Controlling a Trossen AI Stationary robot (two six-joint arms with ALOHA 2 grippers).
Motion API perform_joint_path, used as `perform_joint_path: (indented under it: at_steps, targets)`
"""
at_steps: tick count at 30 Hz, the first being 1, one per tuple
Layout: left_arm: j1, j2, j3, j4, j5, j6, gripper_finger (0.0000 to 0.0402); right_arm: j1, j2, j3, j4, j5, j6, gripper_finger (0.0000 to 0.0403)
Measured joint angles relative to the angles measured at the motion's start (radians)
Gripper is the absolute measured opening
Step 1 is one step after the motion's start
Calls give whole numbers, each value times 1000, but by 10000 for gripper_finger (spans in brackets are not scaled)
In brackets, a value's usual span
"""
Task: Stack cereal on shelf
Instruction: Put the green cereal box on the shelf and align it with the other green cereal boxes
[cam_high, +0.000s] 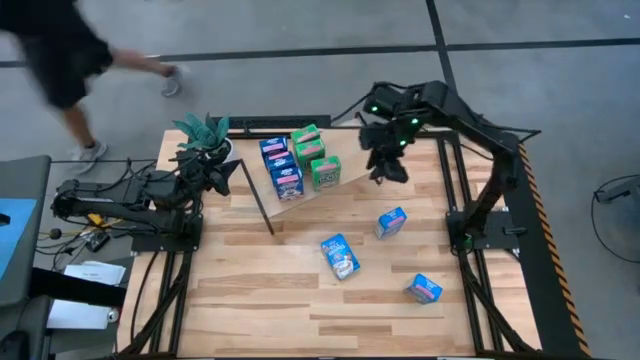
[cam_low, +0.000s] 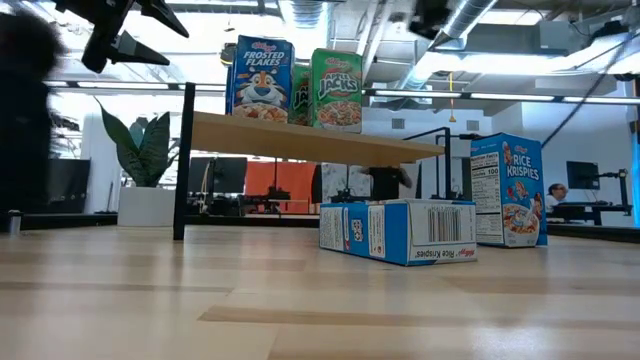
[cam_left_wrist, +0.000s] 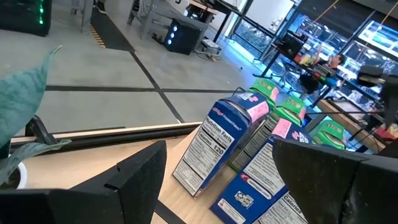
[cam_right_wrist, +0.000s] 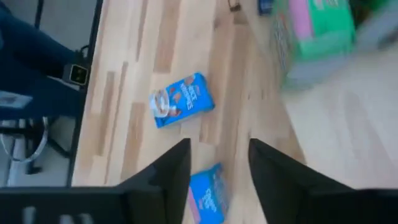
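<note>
Three blue boxes (cam_high: 340, 256) on tabletop | shelf (cam_high: 345, 165): six boxes, seemingly | left pincer (cam_high: 215, 172) spread | right pincer (cam_high: 390, 170) empty, apart

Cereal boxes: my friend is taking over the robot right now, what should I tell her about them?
Left gripper: open, empty, parked at the shelf's left end by the plant.
Right gripper: above the shelf's right end, nothing between its jaws, which stand apart.
Shelf: six cereal boxes on it, three blue and three green.
Done: those six are shelved.
Left: three blue Rice Krispies boxes on the table, one close to the shelf, one in the middle, one toward the right front corner. A person is walking past behind the table.
</note>
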Motion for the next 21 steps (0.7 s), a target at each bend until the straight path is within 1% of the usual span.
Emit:
perform_joint_path:
  at_steps: [3, 5, 7, 9, 11, 14, 17, 19, 21]
  targets:
    - [0, 0, 0, 0, 0, 0, 283, -36, -148, -170, 3, -12, 21, 143]
    - [0, 0, 0, -1, 0, 0, 283, -69, -271, -316, 64, -3, 65, 127]
    - [0, 0, 0, -1, -13, 1, 283, -87, -381, -479, 227, 9, 144, 113]
    - [0, 0, 0, -1, -21, 0, 283, -82, -474, -646, 465, 25, 239, 100]
    - [0, 0, 0, -1, -29, 0, 283, -53, -542, -791, 714, 29, 332, 88]
    - [0, 0, 0, -1, -51, -6, 283, 5, -569, -950, 1024, 68, 409, 72]
    - [0, 0, 0, -1, -62, -16, 283, 66, -534, -1031, 1232, 147, 427, 58]
    - [0, 0, 0, 0, -72, -18, 283, 91, -493, -1043, 1284, 187, 427, 50]
    - [0, 0, 0, 0, -74, -26, 283, 107, -446, -1045, 1304, 194, 427, 41]
